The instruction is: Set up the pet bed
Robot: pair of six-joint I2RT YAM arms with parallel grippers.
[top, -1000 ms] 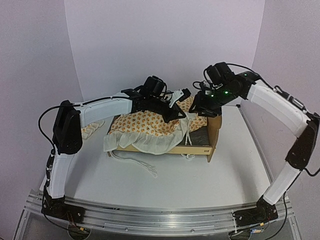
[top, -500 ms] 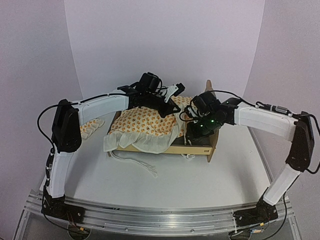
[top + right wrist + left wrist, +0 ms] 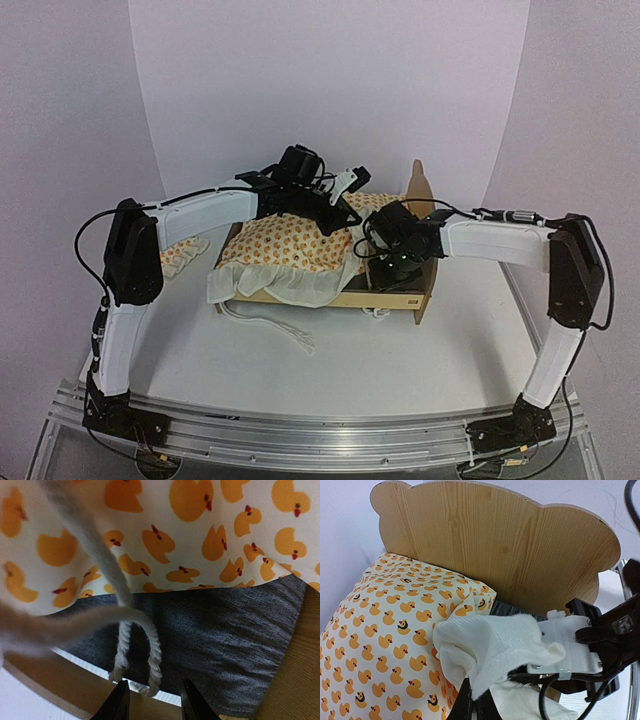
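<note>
Plywood pet bed (image 3: 495, 545) | right end effector (image 3: 152, 702) spread, close above it | left end effector (image 3: 474, 705) pinching cushion (image 3: 385, 645)

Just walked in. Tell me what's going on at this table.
Two robot arms are dressing a small wooden pet bed. The left gripper has pinched the white ruffle of the duck-print cushion near the headboard, and that corner is bunched up off the grey base. The right gripper is open, low at the same end, by a dangling tie cord. The cushion lies mostly on the frame, not yet flat.
</note>
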